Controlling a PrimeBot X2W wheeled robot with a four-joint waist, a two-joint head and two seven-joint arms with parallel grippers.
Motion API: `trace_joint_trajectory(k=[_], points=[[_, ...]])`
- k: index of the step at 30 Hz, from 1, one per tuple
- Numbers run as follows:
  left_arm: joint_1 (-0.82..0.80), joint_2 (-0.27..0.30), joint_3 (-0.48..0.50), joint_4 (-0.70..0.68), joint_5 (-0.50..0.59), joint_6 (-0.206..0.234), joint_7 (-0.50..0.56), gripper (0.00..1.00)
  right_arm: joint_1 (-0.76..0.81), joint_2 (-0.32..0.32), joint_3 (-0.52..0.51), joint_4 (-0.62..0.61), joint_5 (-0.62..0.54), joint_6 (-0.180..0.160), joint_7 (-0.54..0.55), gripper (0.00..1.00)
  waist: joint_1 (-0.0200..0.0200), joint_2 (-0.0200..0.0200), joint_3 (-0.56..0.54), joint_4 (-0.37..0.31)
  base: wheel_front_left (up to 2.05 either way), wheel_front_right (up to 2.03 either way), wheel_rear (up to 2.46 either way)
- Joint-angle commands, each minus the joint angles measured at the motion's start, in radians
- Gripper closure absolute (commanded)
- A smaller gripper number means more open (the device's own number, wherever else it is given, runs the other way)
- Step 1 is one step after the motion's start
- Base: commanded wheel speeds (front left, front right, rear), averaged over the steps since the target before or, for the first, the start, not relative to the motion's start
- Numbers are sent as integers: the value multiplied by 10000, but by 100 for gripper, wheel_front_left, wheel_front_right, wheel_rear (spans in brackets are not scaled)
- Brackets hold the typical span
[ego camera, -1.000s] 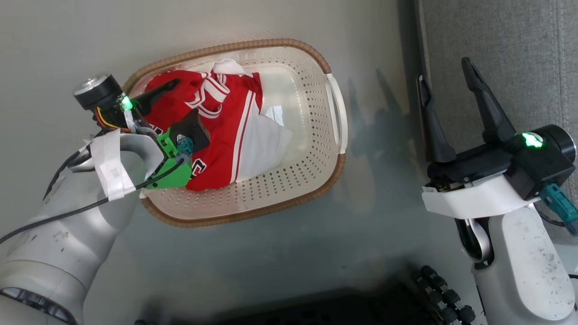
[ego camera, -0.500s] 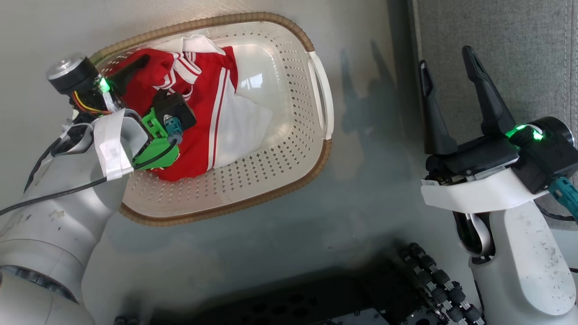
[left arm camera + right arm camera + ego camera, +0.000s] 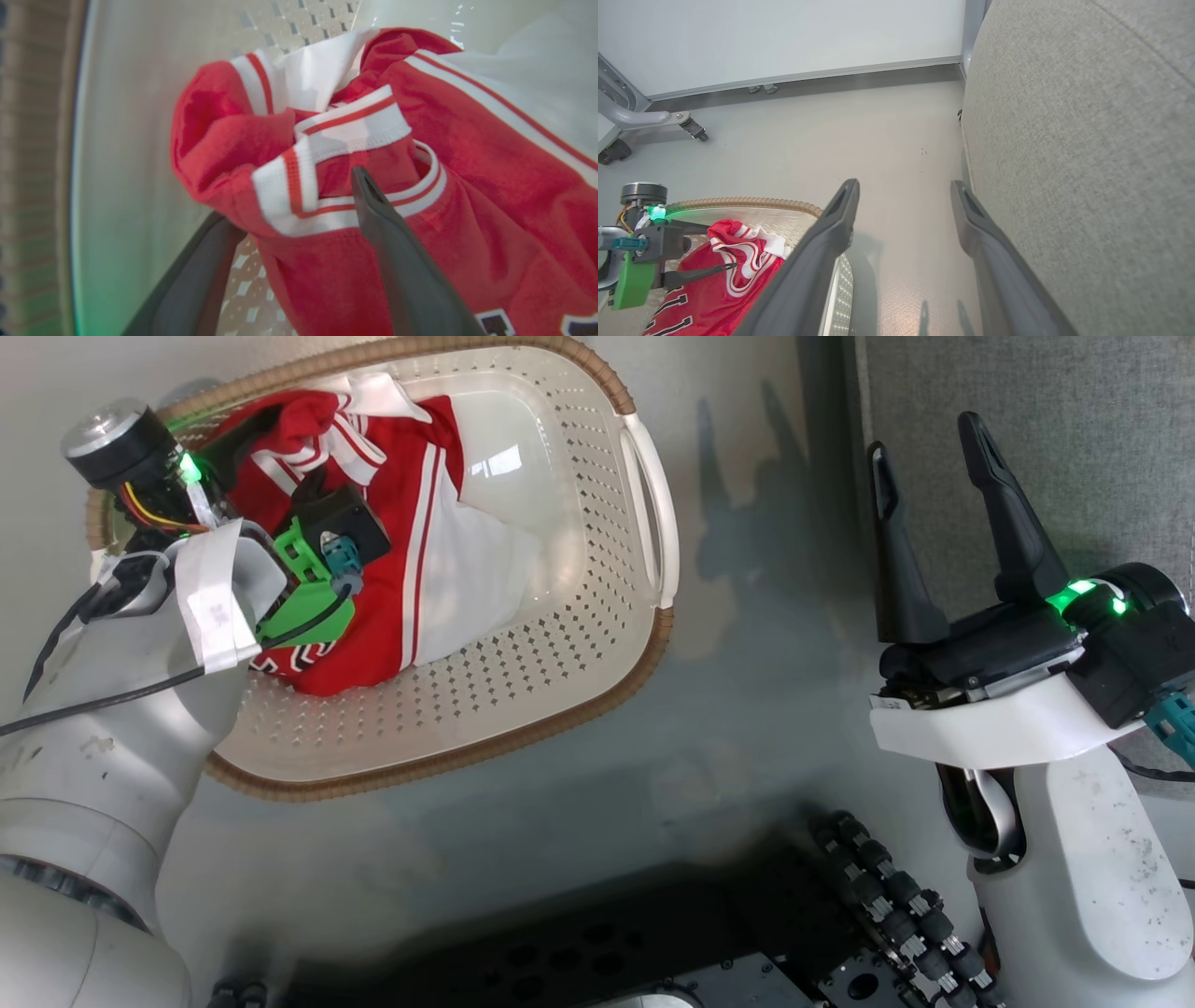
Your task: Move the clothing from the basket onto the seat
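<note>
The clothing, a red jersey with white panels and striped trim, lies bunched in the left half of the basket. My left gripper reaches down into it, open. In the left wrist view a striped fold of the clothing drapes between the spread fingers; the left fingertip is hidden under the cloth. My right gripper hangs open and empty over the floor beside the grey seat. The right wrist view shows the seat just right of the right gripper, with the basket, the clothing and the left gripper at lower left.
Grey floor lies between basket and seat. My dark wheeled base is at the bottom edge. A white wall with baseboard runs behind, and a castor of a grey frame stands at the far left.
The head camera has shifted, so the basket sits further up and left in the picture. My left gripper has gone further into the jersey, whose collar fold has bunched up. The right gripper has stayed open.
</note>
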Motion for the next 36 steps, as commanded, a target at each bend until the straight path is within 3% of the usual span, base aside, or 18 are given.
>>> trace_joint_trajectory(k=[1, 2, 3, 4, 5, 13, 19, 36], points=[[-223, 26, 3, 24, -93, 0, -13, 0, -105, -10, -22, -42, 56, -14, -1, 0, -1, 0, 87, -57, 0, 0, 0], [-241, 6, -3, 34, -121, -34, -19, 11, -103, -10, -24, -41, 53, -14, -1, 0, -1, 0, 108, -66, 0, 0, 0], [-283, -10, -28, 33, -126, -43, -32, 63, -107, -9, -51, -32, 67, -14, -1, 0, -1, 0, 133, -80, 0, 0, 0], [-297, -18, -57, 37, -143, -65, -43, 93, -115, -9, -63, -26, 86, -14, -1, 0, -1, 0, 148, -87, 0, 0, 0], [-295, -41, -72, 43, -185, -93, -50, 100, -124, -8, -69, -14, 81, -14, -1, 0, -1, 0, 159, -87, 0, 0, 0], [65, -231, -182, -29, -410, -241, -86, 100, -152, -11, -103, 156, -14, -14, -1, 0, -1, 0, -92, 44, 0, 0, 0], [816, -398, -78, -785, -930, -92, -89, 100, 2, -12, -53, 336, -78, -14, -2, 0, -1, 0, -902, 291, 0, 0, 0], [4846, -402, 1078, -4997, -3408, 448, -93, 100, 1655, -19, 249, 1400, -434, -14, -1, 0, -1, 0, -5269, 1258, 0, 0, 0]])
